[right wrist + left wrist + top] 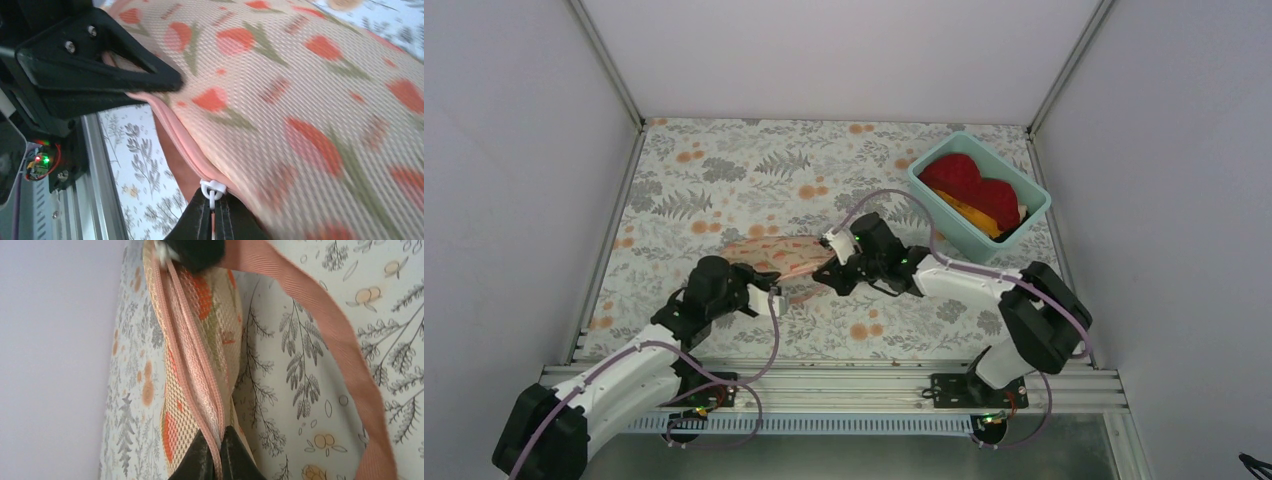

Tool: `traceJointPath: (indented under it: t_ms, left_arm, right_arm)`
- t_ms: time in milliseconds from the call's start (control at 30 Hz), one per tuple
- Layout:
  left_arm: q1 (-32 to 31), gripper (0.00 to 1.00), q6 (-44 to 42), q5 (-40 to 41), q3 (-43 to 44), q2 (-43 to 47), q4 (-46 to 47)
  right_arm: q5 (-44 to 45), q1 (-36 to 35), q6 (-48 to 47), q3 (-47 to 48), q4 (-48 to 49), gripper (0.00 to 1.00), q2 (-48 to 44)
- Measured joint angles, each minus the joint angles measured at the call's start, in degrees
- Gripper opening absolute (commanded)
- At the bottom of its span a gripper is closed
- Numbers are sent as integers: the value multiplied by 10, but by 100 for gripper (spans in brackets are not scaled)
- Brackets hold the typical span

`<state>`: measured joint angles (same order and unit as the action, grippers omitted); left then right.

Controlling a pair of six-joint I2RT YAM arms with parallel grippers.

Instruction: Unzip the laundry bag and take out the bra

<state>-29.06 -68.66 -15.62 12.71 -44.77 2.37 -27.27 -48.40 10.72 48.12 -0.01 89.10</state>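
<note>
No readable text, labels, or numbers

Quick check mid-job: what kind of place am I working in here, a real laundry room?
Probably a staged robot test booth, not a home: plain white panel walls set in metal framing, a floral-print table cover, and an aluminium rail along the near edge.
</note>
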Motion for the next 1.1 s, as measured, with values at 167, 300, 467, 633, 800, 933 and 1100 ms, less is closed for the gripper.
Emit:
traceJointPath:
  t_ms: [167,300,467,633,800,933,1100]
  left_arm:
    - [10,2,-19,16,-12,8,1]
    - [24,2,-31,20,-15,19,2]
    - [67,16,-47,12,-24,24,12]
    - [133,100,-57,2,-28,8,17]
    - [144,100,-81,-79,42,13,-127]
    - [84,92,-58,-156,92,39,-189]
    - [-2,57,34,-154,84,22,-161]
  right_arm:
    - [7,37,0,-41,-28,4,-50]
    - [11,58,0,-61,-44,4,-76]
    - [11,61,-1,-67,-48,4,-76]
    - [7,34,-2,-56,-43,4,-38]
    - [-7,-11,-2,-16,-35,4,8]
    - [-22,-34,-3,20,-19,4,35]
    - [-35,-42,-3,32,-6,4,39]
